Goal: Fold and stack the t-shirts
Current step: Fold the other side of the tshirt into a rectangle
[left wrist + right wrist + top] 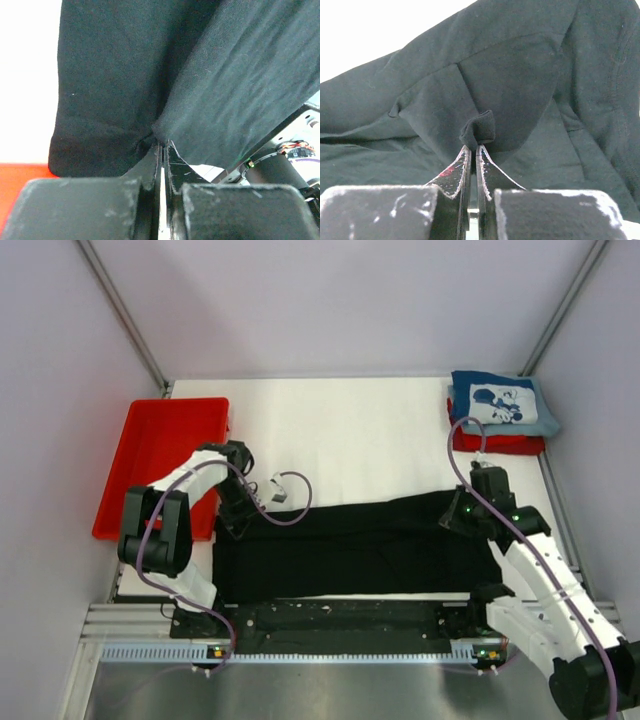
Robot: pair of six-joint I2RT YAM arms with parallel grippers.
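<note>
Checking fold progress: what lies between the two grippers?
The black t-shirt, spanning from the left gripper to the right gripper, each shut on its cloth; the top view shows it.

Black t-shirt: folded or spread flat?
Partly folded. The black t-shirt lies as a wide band across the table, layers doubled; left gripper and right gripper are both shut on its cloth.
</note>
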